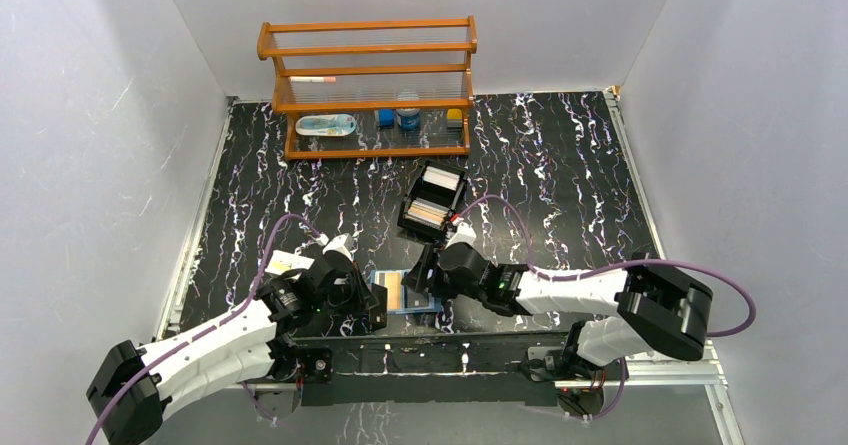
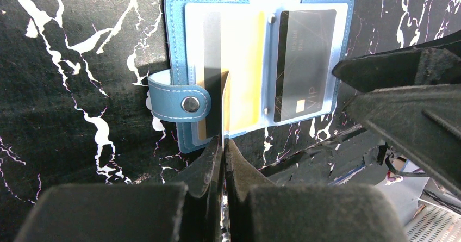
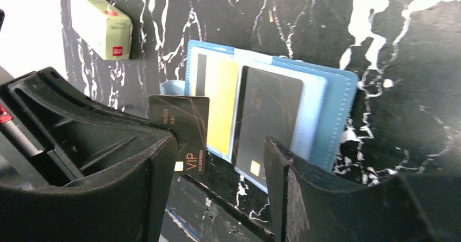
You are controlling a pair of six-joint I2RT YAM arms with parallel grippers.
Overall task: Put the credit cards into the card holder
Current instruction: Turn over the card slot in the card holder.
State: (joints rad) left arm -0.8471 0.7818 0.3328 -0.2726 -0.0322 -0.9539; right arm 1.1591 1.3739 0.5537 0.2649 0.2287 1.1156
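Left gripper (image 2: 223, 147) is clenching a "VIP" credit card (image 3: 182, 130), possibly touching near edge of card holder (image 2: 173, 46); right gripper (image 3: 215, 157) is gaping alongside.

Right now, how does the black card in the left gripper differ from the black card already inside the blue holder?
The held card stands on edge, pinched by the shut left gripper; the slotted card lies flat in the card holder. The held card is bare; the slotted card sits under a clear sleeve. Both are black with gold lines and VIP lettering.
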